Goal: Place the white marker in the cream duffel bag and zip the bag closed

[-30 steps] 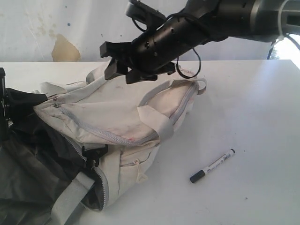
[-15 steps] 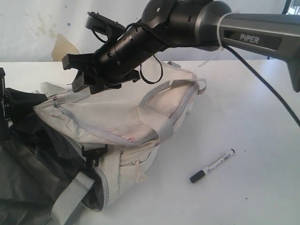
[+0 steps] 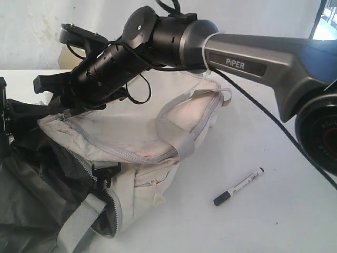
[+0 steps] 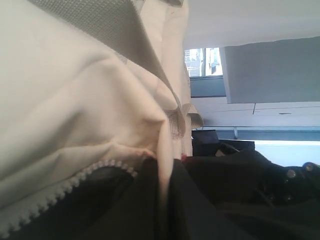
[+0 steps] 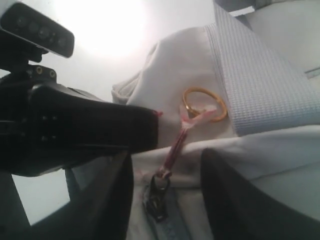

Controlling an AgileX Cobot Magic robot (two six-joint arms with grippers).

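The cream duffel bag (image 3: 131,137) lies on the left of the white table, its dark lining spilling out at the near left. The white marker (image 3: 238,186) with its black cap rests on the table to the bag's right, away from both grippers. My right gripper (image 3: 50,97) has reached across to the bag's left end. It is open, its fingers (image 5: 240,200) standing either side of a dark zipper pull (image 5: 156,199) on a reddish cord. My left gripper (image 4: 162,172) is shut on a fold of the bag's cream fabric (image 4: 75,100).
A gold ring (image 5: 204,104) hangs at the cord's far end beside a grey webbing strap (image 5: 255,75). The left arm's black body (image 5: 65,130) sits close to the right gripper. The right arm (image 3: 247,58) spans the table above the bag.
The right arm has swept leftward over the bag, from above its middle to its left end by the zipper. The bag, marker and left gripper have stayed put.
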